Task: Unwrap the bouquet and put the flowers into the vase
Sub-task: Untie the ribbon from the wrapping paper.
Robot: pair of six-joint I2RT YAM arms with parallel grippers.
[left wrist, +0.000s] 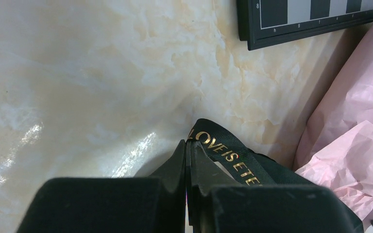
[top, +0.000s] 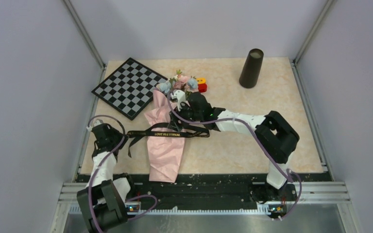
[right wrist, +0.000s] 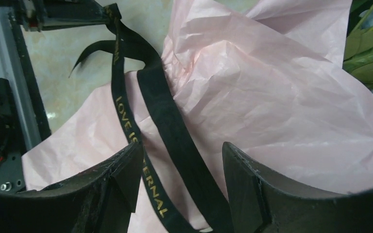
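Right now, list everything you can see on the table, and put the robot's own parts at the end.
bouquet wrap: one, pink crinkled paper, lying left of centre, reaching the near edge
ribbon: one, black with gold lettering, stretched across the wrap
flowers: one cluster, pink, white and blue heads with green leaves, at the wrap's far end
vase: one, dark brown, upright at far right
checkered board: one, black and white, far left
toy block: one, red and yellow, just right of the flowers
table: one, pale marbled, under everything
left tool: one, black, shut on the ribbon's left end
right tool: one, black, open over the ribbon and wrap
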